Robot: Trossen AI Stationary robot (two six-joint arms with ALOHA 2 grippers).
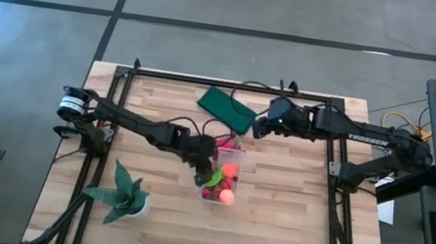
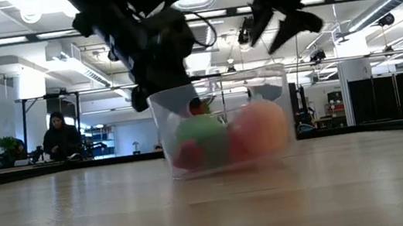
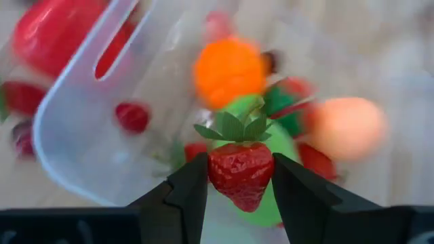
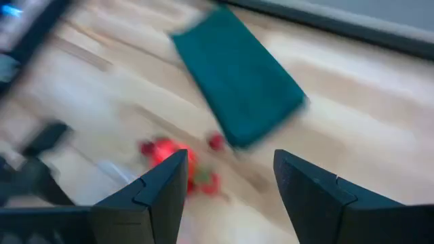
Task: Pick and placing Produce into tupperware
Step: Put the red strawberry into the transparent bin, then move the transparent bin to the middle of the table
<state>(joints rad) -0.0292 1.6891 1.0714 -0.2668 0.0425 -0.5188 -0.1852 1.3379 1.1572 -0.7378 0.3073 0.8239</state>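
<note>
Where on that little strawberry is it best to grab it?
Across its plump red middle, as the left gripper does now: the jaws press the two opposite sides of the strawberry, coming from above over the clear tub. The leafy top looks too thin and floppy, and the tapered tip could slip out.

Tupperware mid-table w/ produce inside; potted plant to its left, flat rectangle behind.

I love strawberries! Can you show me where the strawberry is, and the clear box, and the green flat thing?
Red toy strawberry [image 3: 240, 173], left wrist view, its red body.
Clear plastic box [image 2: 218, 91], low view, its upper front wall.
Flat dark green rectangle [image 4: 237, 85], right wrist view, its middle.
</note>
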